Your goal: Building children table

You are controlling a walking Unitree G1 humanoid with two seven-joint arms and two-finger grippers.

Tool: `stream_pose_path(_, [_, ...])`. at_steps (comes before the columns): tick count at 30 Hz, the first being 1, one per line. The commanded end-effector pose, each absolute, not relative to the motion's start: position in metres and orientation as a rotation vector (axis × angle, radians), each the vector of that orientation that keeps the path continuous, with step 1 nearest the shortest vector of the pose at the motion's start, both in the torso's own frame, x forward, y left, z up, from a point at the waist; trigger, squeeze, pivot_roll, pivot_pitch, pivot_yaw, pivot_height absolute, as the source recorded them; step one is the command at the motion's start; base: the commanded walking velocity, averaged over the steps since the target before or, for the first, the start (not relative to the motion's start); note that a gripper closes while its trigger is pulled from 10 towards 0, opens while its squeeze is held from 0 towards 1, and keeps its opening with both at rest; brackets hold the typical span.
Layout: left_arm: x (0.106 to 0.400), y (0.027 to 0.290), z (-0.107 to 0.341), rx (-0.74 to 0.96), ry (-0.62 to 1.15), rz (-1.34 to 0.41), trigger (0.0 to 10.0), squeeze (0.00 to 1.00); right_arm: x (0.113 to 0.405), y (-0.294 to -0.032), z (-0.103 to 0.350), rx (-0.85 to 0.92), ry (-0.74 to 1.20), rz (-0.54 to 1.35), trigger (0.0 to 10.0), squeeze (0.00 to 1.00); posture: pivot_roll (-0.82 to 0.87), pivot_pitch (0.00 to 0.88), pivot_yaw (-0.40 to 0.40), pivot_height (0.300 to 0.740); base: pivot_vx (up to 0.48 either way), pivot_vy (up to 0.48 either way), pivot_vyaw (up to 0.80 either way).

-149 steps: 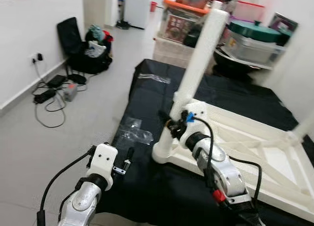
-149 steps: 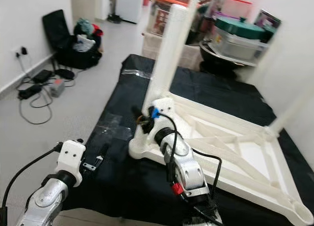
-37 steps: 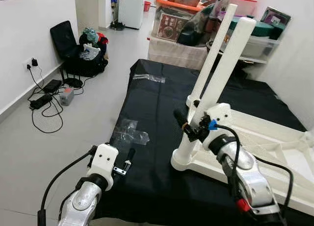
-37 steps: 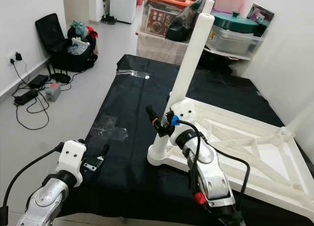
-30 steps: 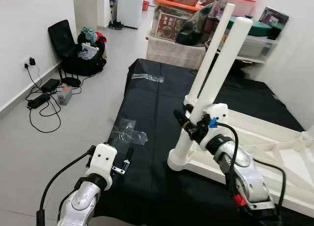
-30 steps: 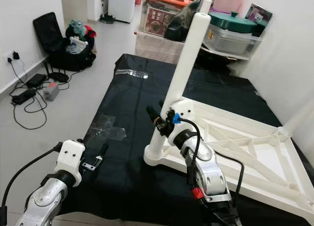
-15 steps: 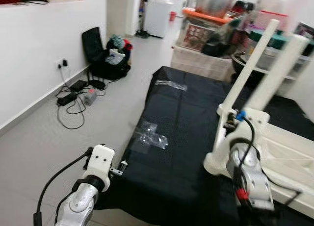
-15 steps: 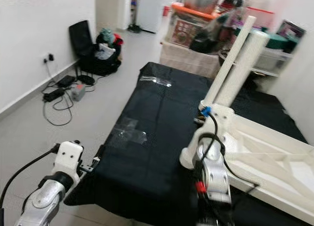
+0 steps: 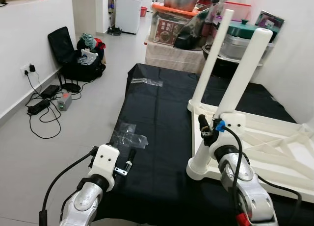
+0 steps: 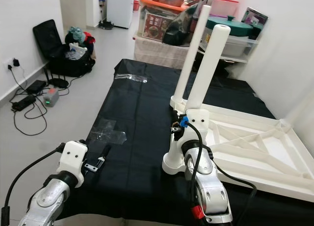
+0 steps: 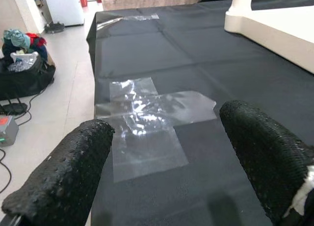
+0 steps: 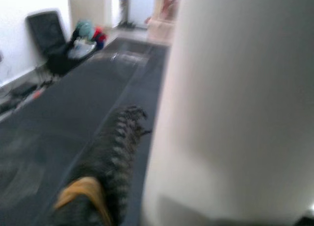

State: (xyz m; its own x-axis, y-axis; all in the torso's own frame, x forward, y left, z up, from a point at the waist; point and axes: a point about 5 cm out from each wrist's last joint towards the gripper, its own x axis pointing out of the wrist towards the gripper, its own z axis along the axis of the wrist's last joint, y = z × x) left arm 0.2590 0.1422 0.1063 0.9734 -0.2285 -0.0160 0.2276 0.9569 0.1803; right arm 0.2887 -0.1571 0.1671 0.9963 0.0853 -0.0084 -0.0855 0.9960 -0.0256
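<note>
The white children's table point(image 9: 274, 138) lies upside down on a black cloth point(image 9: 157, 108). Two of its legs stand upright, the near leg point(image 9: 240, 79) and the far leg point(image 9: 214, 54). My right gripper point(image 9: 205, 131) is low on the near leg, just above its base. One black finger point(image 12: 115, 152) lies against the left side of the leg point(image 12: 235, 103), and the leg sits between the jaws. My left gripper point(image 11: 167, 123) hangs open over the cloth's front left part, above a sheet of clear plastic point(image 11: 147, 113), and holds nothing.
Storage boxes and pots point(image 9: 181, 20) are stacked behind the cloth. An open black suitcase full of clothes stands at the left wall, with cables and a power strip point(image 9: 41, 101) on the floor. A second clear plastic piece point(image 9: 146, 81) lies at the cloth's far end.
The whole picture has swung and steadied, so the camera moved. My right gripper stays on the near table leg. The left gripper still hangs open over the cloth's front edge.
</note>
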Motion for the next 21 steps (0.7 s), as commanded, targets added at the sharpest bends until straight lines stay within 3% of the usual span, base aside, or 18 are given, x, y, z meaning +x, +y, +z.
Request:
stream_pose_path(1, [0.259, 0.141, 0.103, 0.182, 0.003, -0.233, 10.0, 0.0, 0.288, -0.149, 0.17, -0.008, 0.014, 0.224, 10.0, 1.0, 0.11, 0.0, -0.191, 0.74, 0.0, 0.0, 0.0])
stream_pose_path(3, [0.259, 0.142, 0.103, 0.182, 0.003, -0.232, 10.0, 0.0, 0.287, -0.143, 0.177, 0.006, -0.008, 0.337, 10.0, 1.0, 0.11, 0.0, -0.191, 0.74, 0.0, 0.0, 0.0])
stream_pose_path(4, [0.259, 0.141, 0.103, 0.182, 0.002, -0.232, 10.0, 0.0, 0.285, -0.137, 0.182, 0.015, -0.026, 0.451, 10.0, 0.36, 0.11, 0.0, -0.191, 0.74, 0.0, 0.0, 0.0])
stream_pose_path(5, [0.26, 0.141, 0.103, 0.183, 0.001, -0.232, 10.0, 0.0, 0.283, -0.134, 0.185, 0.018, -0.036, 0.526, 10.0, 0.0, 0.11, 0.0, -0.191, 0.74, 0.0, 0.0, 0.0])
stream_pose_path(9, [0.26, 0.14, 0.103, 0.183, 0.0, -0.235, 10.0, 0.0, 0.28, -0.128, 0.189, 0.019, -0.03, 0.721, 10.0, 0.0, 0.12, 0.0, -0.194, 0.74, 0.0, 0.0, 0.0])
stream_pose_path(19, [0.26, 0.143, 0.104, 0.187, -0.01, -0.214, 10.0, 0.0, 0.317, -0.14, 0.188, 0.044, -0.026, 0.655, 10.0, 0.0, 0.15, 0.0, -0.222, 0.74, 0.0, 0.0, 0.0])
stream_pose_path(20, [0.26, 0.143, 0.104, 0.187, -0.01, -0.213, 10.0, 0.0, 0.319, -0.143, 0.189, 0.065, -0.032, 0.64, 0.0, 0.0, 0.14, 0.0, -0.219, 0.74, 0.0, 0.0, 0.0])
stream_pose_path(21, [0.26, 0.143, 0.104, 0.186, -0.009, -0.214, 10.0, 0.0, 0.32, -0.147, 0.188, 0.056, -0.038, 0.615, 0.0, 0.0, 0.14, 0.0, -0.218, 0.74, 0.0, 0.0, 0.0])
